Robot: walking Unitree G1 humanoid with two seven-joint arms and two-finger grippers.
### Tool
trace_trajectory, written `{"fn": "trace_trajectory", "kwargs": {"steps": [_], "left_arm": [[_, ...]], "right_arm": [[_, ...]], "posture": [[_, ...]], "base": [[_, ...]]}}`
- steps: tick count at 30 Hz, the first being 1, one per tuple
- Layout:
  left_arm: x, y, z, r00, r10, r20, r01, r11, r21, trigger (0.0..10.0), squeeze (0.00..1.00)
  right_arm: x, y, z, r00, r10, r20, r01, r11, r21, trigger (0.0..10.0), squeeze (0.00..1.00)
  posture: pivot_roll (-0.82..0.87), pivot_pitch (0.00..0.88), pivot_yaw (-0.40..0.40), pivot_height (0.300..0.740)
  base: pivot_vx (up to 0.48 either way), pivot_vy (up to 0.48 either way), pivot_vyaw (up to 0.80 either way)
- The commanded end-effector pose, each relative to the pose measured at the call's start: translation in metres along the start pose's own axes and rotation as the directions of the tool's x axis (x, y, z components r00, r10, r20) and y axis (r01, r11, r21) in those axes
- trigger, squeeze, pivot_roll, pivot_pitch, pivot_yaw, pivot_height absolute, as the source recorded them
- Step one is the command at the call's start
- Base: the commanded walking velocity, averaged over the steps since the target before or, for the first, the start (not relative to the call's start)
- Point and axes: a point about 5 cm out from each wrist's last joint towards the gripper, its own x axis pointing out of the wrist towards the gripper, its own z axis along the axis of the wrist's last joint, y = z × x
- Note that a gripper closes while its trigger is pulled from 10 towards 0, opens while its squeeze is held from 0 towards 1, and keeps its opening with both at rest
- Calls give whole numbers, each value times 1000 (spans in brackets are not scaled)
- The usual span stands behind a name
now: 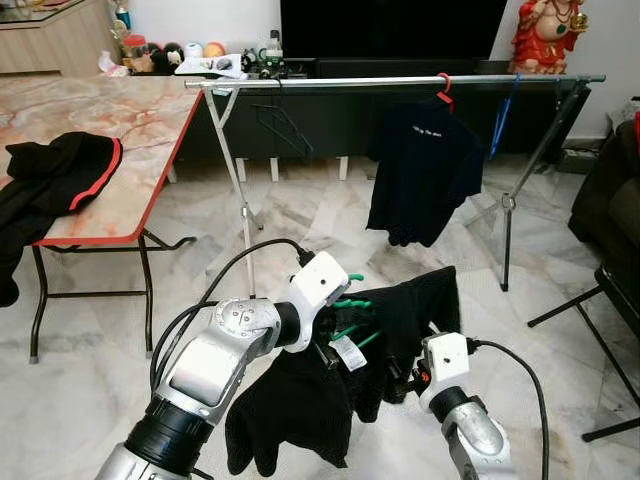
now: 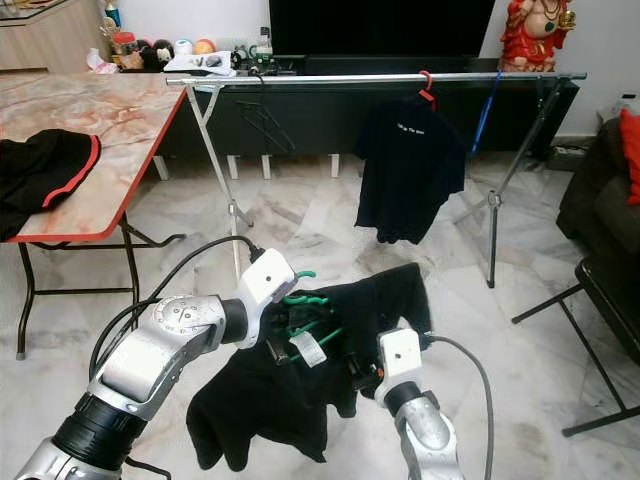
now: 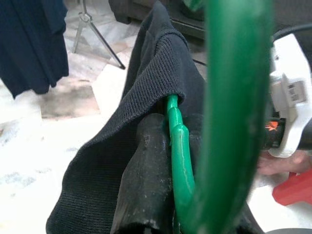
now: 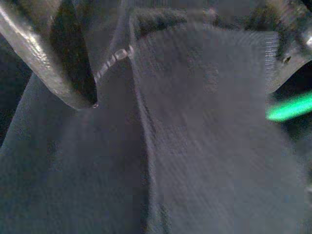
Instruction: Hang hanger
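The left gripper held one load low in front of the robot, above the marble floor (image 1: pixel 90 400). The left gripper (image 1: pixel 335 330) was clamped on the green hanger (image 1: pixel 350 318); in the left wrist view a black finger (image 3: pixel 146 175) pressed against the hanger's neck, with the hook curving up close to the camera. A black garment (image 1: pixel 300 400) sat on that hanger, its knitted collar wrapped round the neck and a white tag (image 1: pixel 347 352) dangling at the front. The right gripper (image 1: pixel 400 380) was buried in the garment's side — its fingers (image 4: pixel 53 58) stood on either side of a fold of dark cloth in the right wrist view, open wide around it.

Beyond them stood a clothes rail (image 1: pixel 400 81) on crossed legs. One dark shirt (image 1: pixel 420 170) hung from it on a red hanger (image 1: pixel 443 88), and a bare wire hanger (image 1: pixel 280 125) and a blue hanger (image 1: pixel 503 120) hung there too. The green hanger was well short of the rail, not yet hung.

To the left stood a marble-topped worktop (image 1: pixel 120 130) with a red edge, carrying a black garment with red trim (image 1: pixel 60 175). No open containers with visible contents could be made out — only small jars and clutter (image 1: pixel 180 55) on the low cabinet behind the worktop, too small to tell apart.
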Motion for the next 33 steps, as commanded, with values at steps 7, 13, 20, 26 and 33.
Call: {"fn": "trace_trajectory", "kwargs": {"steps": [7,13,20,26,33], "left_arm": [[-2,-2,9,999,-11,31,10,1000,23,10000,278],[-2,-1,9,1000,1,29,-2,1000,21,10000,278],[-2,-1,8,1000,6,26,-6,1000,19,10000,278],[-2,-1,7,1000,6,24,-7,1000,18,10000,278],[-1,-1,7,1000,9,25,-9,1000,17,10000,278]], "right_arm": [[1,-4,2,999,-32,12,32,999,24,0,0],[0,-4,1,999,-32,14,32,999,30,0,0],[1,-4,3,999,-38,32,36,997,71,0,0],[1,-3,2,999,-32,33,29,997,73,0,0],[0,-1,1,999,-20,34,17,996,89,0,0]], "posture": [[112,74,6,740],[113,77,6,740],[113,77,6,740],[111,79,6,740],[111,80,6,740]], "base": [[0,0,0],[0,0,0],[0,0,0],[0,0,0],[0,0,0]]}}
